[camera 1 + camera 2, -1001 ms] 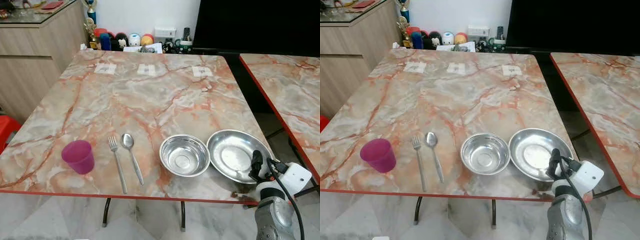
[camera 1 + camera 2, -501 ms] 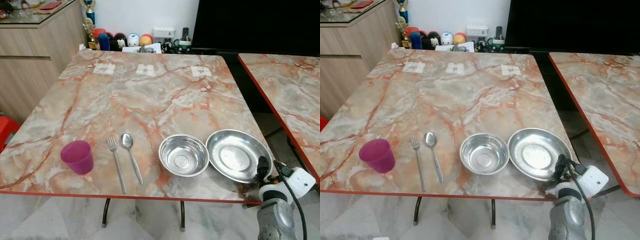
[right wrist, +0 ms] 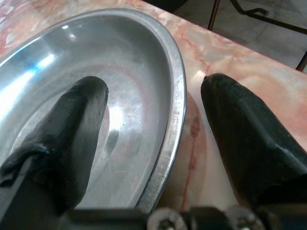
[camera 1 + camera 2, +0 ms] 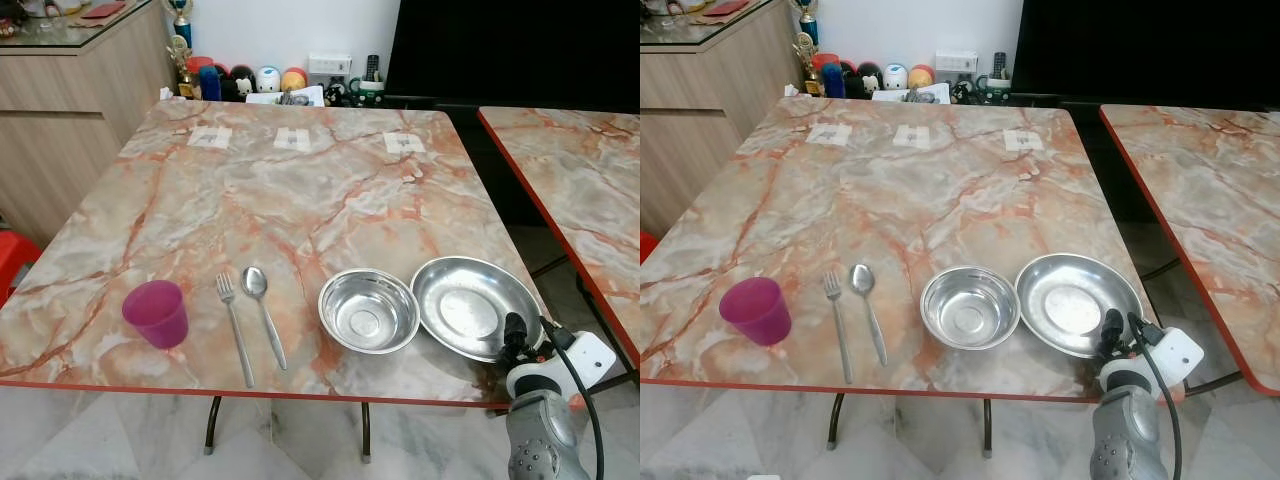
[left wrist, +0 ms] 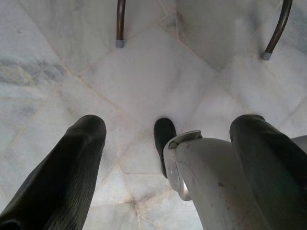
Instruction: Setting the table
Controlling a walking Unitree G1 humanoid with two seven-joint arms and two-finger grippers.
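Observation:
Along the near edge of a marble table (image 4: 300,200) lie a pink cup (image 4: 156,313), a fork (image 4: 235,330), a spoon (image 4: 262,310), a steel bowl (image 4: 368,310) and a steel plate (image 4: 470,310), from left to right. My right gripper (image 4: 515,335) sits at the plate's near right rim. In the right wrist view it (image 3: 156,86) is open and straddles the plate's rim (image 3: 175,120), one finger over the plate's inside and the other over the tabletop. My left gripper (image 5: 170,123) hangs open above the tiled floor.
A second marble table (image 4: 580,180) stands to the right across a narrow gap. A wooden cabinet (image 4: 70,110) and a red stool (image 4: 12,258) are on the left. Toys and clutter (image 4: 260,80) line the back wall. Paper tags (image 4: 292,138) lie on the table's far side.
My right gripper has sunk slightly and shifted a little at the plate's near right rim. The cup, cutlery and bowl have stayed put, but the plate has shifted slightly away from the near edge.

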